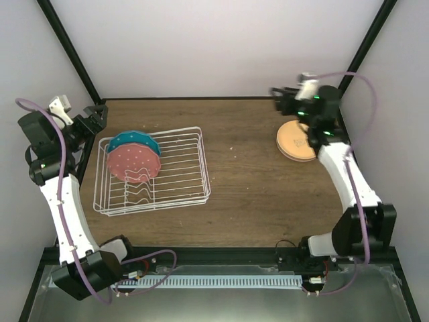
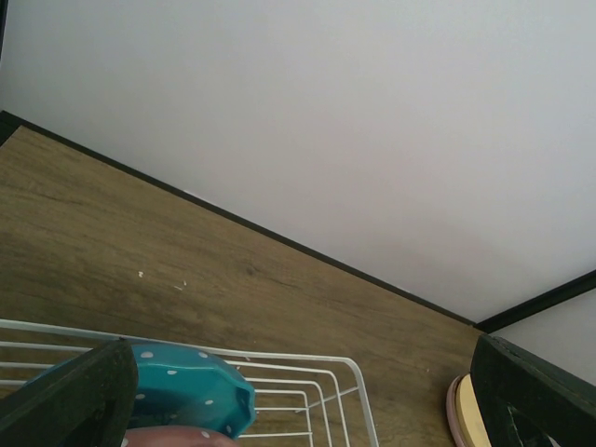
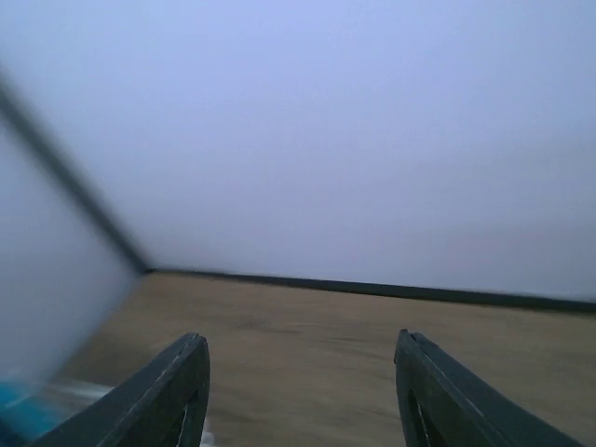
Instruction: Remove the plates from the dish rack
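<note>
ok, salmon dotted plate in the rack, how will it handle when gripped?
Probably rigid: salmon plate stands on edge in the dish rack. Round, so may roll if released upright. Teal plate sits close behind; lifting could nudge it.

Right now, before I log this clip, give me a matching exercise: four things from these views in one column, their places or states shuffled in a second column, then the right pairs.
Column one:
1. teal-blue dotted plate
2. salmon-red dotted plate
3. orange-yellow plate
4. right gripper

Column two:
A. open, holding nothing
B. standing in the dish rack, nearer the back wall
C. lying on the table, outside the rack
D. standing in the rack, in front of another plate

Pairs: 1-B, 2-D, 3-C, 4-A.
</note>
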`<state>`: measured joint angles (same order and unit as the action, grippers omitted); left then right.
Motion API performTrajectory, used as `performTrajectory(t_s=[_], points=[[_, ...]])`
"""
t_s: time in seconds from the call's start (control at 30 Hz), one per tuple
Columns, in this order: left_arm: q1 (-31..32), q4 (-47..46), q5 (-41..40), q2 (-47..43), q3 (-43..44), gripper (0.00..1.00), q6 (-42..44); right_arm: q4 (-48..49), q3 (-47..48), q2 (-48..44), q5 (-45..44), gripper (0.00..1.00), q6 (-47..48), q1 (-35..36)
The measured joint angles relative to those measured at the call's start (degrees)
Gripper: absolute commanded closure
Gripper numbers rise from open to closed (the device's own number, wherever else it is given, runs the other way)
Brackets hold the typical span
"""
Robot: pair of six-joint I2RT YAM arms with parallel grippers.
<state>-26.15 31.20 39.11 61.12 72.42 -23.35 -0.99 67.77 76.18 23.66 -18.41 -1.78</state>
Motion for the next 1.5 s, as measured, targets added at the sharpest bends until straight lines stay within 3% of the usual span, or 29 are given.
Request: performTrajectory(t_s=[0.1, 0.23, 0.47, 1.07, 1.5], points=[[0.00, -0.04, 0.04, 0.11, 0.00, 0.00, -0.02, 4.11, 4.98, 6.27, 3.28, 0.43, 4.63, 14.75], [0.00, -0.04, 0.02, 0.22, 0.00, 0.00, 0.00, 5.31, 9.20, 15.32, 5.57, 0.43, 11.41, 28.94], [0.11, 0.66, -0.22, 0.20, -0.15, 0.00, 1.44, 1.51, 21.97, 32.48, 5.84, 0.43, 20.59, 42.88], [0.17, 10.19, -9.33, 0.42, -3.65, 0.00, 17.29, -5.88, 39.63, 49.27, 5.66, 0.46, 25.49, 50.16], [0.20, 10.86, -10.54, 0.50, -5.33, 0.00, 19.89, -7.74, 40.61, 52.24, 5.92, 0.50, 25.90, 51.84]])
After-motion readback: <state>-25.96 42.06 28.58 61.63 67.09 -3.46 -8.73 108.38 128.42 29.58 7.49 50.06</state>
